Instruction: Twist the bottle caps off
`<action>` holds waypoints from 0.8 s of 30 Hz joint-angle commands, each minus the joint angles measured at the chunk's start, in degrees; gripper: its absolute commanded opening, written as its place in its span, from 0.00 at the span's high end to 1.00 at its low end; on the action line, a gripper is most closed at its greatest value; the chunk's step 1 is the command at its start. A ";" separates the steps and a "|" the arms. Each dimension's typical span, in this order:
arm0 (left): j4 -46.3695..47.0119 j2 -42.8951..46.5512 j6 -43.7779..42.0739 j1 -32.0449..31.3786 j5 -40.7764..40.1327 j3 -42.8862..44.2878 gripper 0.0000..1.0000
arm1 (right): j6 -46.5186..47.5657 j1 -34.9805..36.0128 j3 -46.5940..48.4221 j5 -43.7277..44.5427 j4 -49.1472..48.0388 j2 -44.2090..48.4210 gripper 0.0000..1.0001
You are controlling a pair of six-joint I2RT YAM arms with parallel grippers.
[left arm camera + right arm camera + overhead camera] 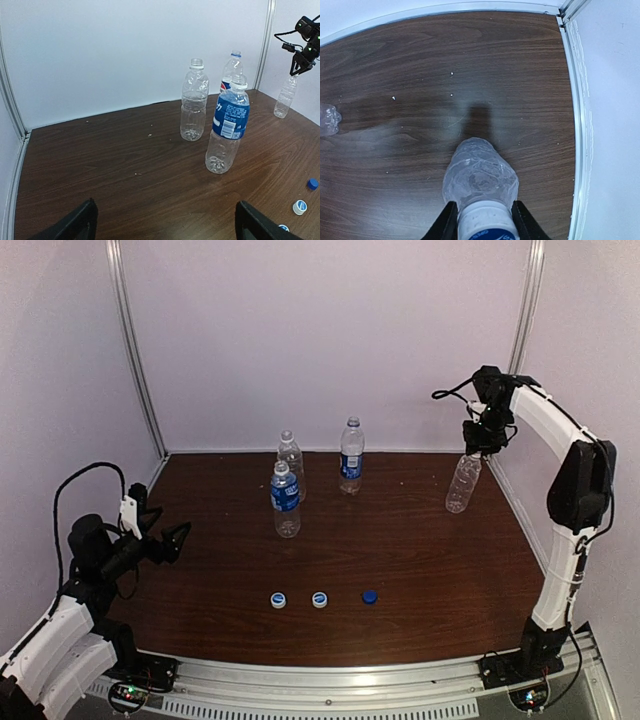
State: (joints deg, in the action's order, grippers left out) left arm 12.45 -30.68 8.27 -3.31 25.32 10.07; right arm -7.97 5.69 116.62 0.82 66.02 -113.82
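Three clear bottles stand mid-table: a nearly label-free one point(290, 465) point(194, 100), a blue-labelled one point(285, 500) point(227, 125) and a Pepsi-style one point(351, 455) point(231, 70). Their necks look bare. A fourth crinkled bottle point(463, 482) point(479, 172) point(286, 97) is held tilted at the far right. My right gripper point(483, 440) point(485, 225) is shut from above on its white-and-blue cap point(486, 222). Three loose caps lie near the front: two white-and-blue point(278, 600) point(320, 599) and one dark blue point(370, 596) point(312, 183). My left gripper point(172, 537) point(165, 230) is open and empty, low at the left.
The brown table point(420, 560) is enclosed by white walls with metal posts; the right wall point(610, 125) is close beside the held bottle. A metal rail point(350, 680) runs along the near edge.
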 commanded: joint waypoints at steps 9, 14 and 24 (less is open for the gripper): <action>2.22 0.42 -2.17 0.68 4.14 0.57 0.03 | -0.84 0.64 3.52 -2.81 1.77 4.24 1.00; 0.37 0.55 -11.17 0.45 9.35 5.52 0.02 | 0.66 9.94 5.42 -1.46 -7.96 13.45 1.00; -16.96 -5.66 -47.03 -8.47 4.21 24.41 0.03 | 6.44 39.73 5.68 -11.23 -35.68 13.37 1.00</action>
State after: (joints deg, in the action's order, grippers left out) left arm 3.46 -34.24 -20.75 -8.56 33.26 29.15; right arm -3.49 40.64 119.98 -4.25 38.46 -93.76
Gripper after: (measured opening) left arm 0.974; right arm 0.297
